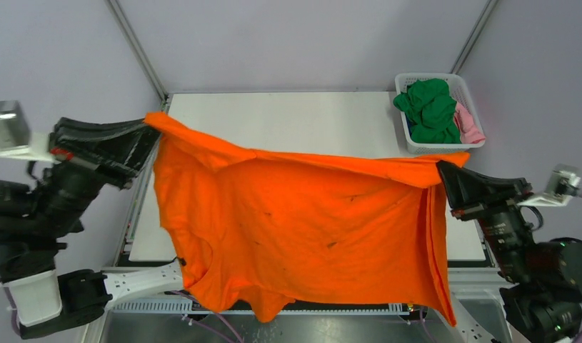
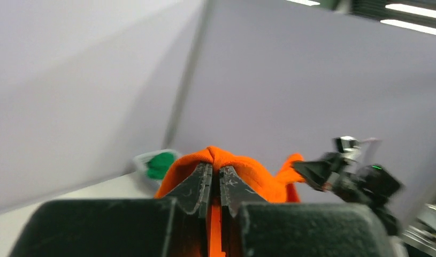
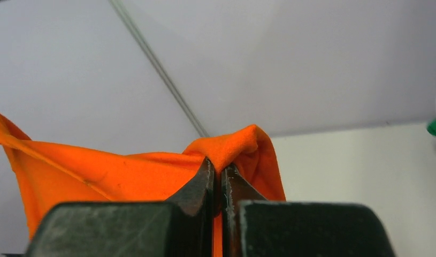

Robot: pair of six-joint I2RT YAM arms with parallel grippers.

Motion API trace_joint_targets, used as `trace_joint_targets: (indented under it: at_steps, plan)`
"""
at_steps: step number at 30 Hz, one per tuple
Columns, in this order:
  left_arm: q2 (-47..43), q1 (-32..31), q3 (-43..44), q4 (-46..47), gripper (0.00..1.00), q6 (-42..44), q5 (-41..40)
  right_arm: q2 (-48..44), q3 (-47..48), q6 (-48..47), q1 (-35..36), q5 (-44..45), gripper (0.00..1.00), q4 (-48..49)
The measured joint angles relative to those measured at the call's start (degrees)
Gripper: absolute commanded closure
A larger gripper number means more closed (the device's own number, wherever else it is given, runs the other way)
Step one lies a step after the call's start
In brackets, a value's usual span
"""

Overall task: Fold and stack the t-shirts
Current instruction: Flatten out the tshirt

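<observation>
Above white table, left gripper and right gripper, both tight on orange t-shirt.

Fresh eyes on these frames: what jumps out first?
A bright orange t-shirt dominates, stretched wide and hiding much of the white table in the top view. The left end effector pinches one corner at the table's left side and the right end effector pinches the other at the right, both shut on the cloth. At the far right corner sits a white basket holding a green shirt and a pink shirt.
</observation>
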Motion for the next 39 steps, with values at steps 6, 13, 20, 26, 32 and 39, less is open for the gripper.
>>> trace_joint_targets:
  at_steps: [6, 13, 20, 26, 32, 39]
  plan:
    - [-0.04, 0.48, -21.55, 13.29, 0.93, 9.64, -33.05, 1.20, -12.92, 0.11, 0.00, 10.82, 0.96, 0.15]
    - [18.82, 25.79, -39.36, 17.03, 1.00, 2.78, -36.02, 15.08, -35.95, 3.04, -0.09, 21.64, 0.89, 6.47]
    - [57.96, 36.13, -20.83, 12.96, 0.14, 0.50, -30.71, 48.68, -33.70, 2.29, -4.46, 23.41, 0.24, 18.36]
    - [78.77, 36.83, 8.09, 3.04, 0.01, 1.31, -30.51, 62.29, -19.45, -1.62, -5.70, 24.02, 0.01, 18.97]
    - [70.34, 36.79, -2.64, -0.63, 0.01, -2.97, -26.36, 60.81, -21.27, -2.58, -5.70, 18.51, 0.01, 20.24]
    - [48.87, 36.85, -35.34, 2.99, 0.01, -12.72, -10.40, 58.07, -31.71, -1.86, -3.48, 7.67, 0.00, 20.79]
